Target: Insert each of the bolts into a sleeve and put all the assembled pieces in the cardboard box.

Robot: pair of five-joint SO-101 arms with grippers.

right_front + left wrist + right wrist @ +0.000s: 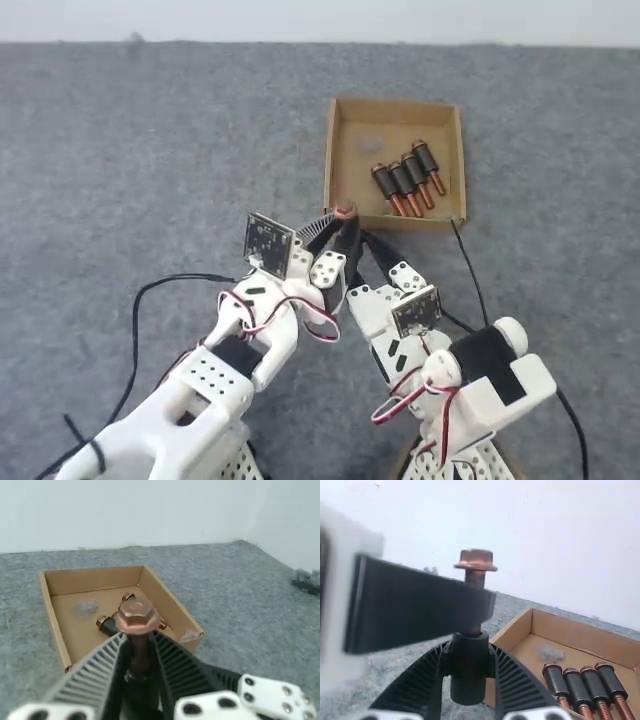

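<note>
A copper bolt (345,211) (136,617) (476,562) with a hex head stands upright just in front of the cardboard box's (328,150) (50,607) (560,625) near left corner. My left gripper (335,226) (137,650) is shut on the bolt's shank. Directly below, my right gripper (354,250) (468,680) is shut on a black sleeve (468,672), and the bolt's lower end sits in the sleeve's top. Several assembled pieces (408,178) (582,682) (105,621) lie side by side in the box.
Grey carpet covers the table, with open room to the left and beyond the box. A black cable (170,285) loops beside the left arm and another cable (470,270) runs from the box's front right corner toward the right arm.
</note>
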